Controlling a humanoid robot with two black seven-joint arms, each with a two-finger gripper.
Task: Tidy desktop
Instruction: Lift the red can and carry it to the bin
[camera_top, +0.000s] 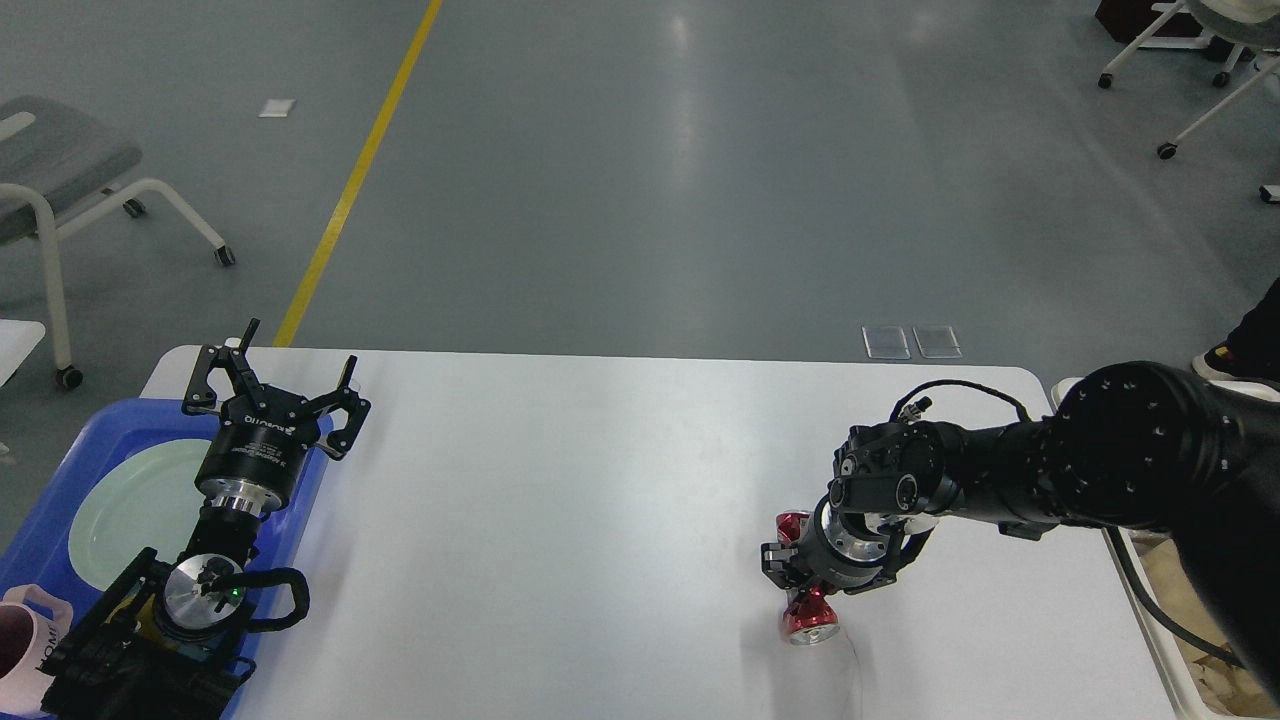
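Right gripper (800, 578) points down at the desk and is clamped across the middle of a crushed red metal drinks can (806, 612), which is pinched to a narrow waist between the black fingers; the can's silver end faces the near edge and its other red end (792, 523) shows on the far side of the gripper. Whether the can touches the surface or hangs just above it cannot be told. This happens on the right half of the large white rectangular desktop with rounded corners (600, 500), nearer the near edge than the far one. Left gripper (277, 388) hangs over the far left corner of the desk with its fingers spread wide apart and nothing between them, its wrist above the right rim of a blue plastic tray (60, 470) that sits at the left edge. Inside that tray lies a pale green round plate (125, 510), and a pinkish mug with a dark inside (22, 650) stands at its near end. Beyond the desk's right edge, a cream-coloured bin (1165, 640) holds crumpled brownish paper.
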